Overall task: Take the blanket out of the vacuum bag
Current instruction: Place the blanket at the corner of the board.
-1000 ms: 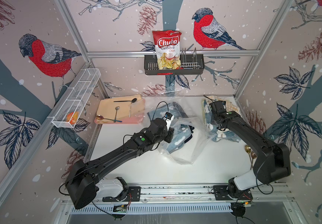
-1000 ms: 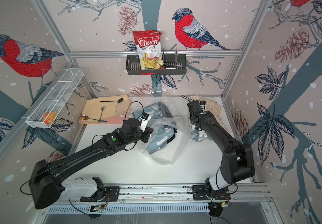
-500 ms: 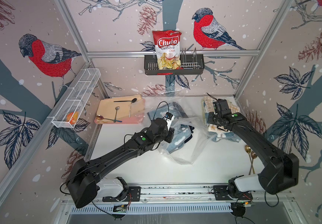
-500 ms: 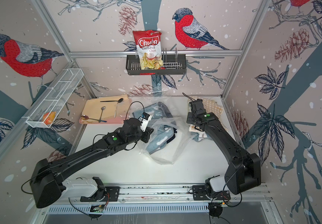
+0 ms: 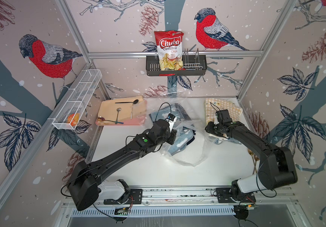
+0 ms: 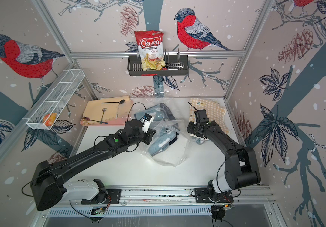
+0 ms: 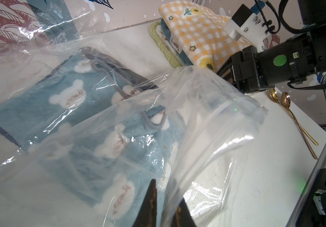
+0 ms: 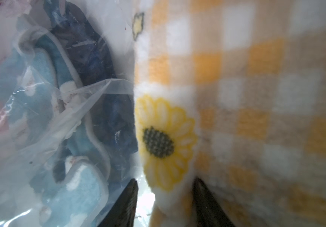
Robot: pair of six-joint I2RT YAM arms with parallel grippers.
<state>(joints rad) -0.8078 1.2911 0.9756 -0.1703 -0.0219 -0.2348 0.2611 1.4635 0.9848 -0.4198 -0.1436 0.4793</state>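
Centrally, vacuum bag point(image 5: 185, 155), long axis upper centre to lower centre, blue blanket point(image 5: 181, 135) inside; yellow checked blanket point(image 5: 223, 107) just beside, right; left gripper point(image 7: 166, 214) clamped on bag film; right gripper point(image 8: 164, 206) parted astride the checked blanket's edge.

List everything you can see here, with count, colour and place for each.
vacuum bag: one or two, clear, centre.
blue blanket: count unclear, bear-print, inside the plastic.
checked blanket: one, yellow-white, far right corner.
tray: one, pink, far left.
spoons: several, mixed, on tray.
gold spoons: two, right edge.
chips bag: one, red, in black rack.
wire basket: one, white, left wall.
left gripper: shut on vacuum bag.
right gripper: open, around checked blanket's edge.
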